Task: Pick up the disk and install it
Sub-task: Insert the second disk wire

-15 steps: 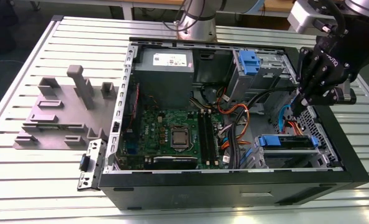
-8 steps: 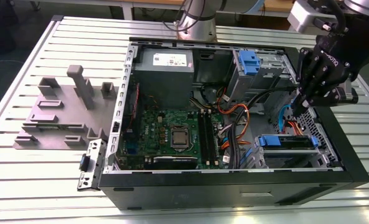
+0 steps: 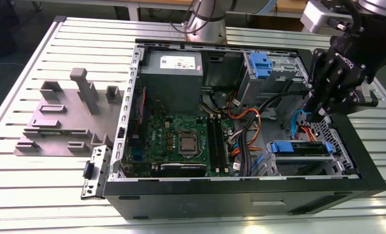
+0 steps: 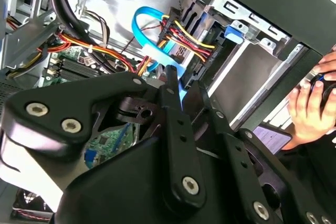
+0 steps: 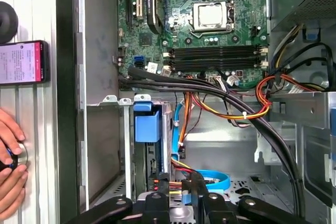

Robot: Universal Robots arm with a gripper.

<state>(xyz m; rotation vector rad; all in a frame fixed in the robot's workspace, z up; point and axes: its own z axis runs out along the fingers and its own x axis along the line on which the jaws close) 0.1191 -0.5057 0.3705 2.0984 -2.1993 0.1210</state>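
The disk (image 3: 300,147), held in a blue carrier, sits in the drive cage at the near corner of the open computer case (image 3: 245,197), on the exterior view's right. In the first wrist view its blue tab (image 5: 147,124) stands up from the cage, with red, yellow and black wires plugged in at the drive's end. My black gripper (image 3: 316,117) hangs above the case just behind that cage. Its jaws are part open, with nothing seen between them. In both wrist views the fingertips (image 4: 184,85) (image 5: 197,184) hover by a looped blue cable (image 4: 152,35).
A narrower blue bracket (image 3: 260,66) sits in the far drive bay. The motherboard (image 3: 179,141) and cable bundles fill the case floor. A grey fixture block (image 3: 66,117) stands on the slatted table at the exterior view's left. A person's hands (image 5: 10,156) and a phone (image 5: 21,61) are beside the case.
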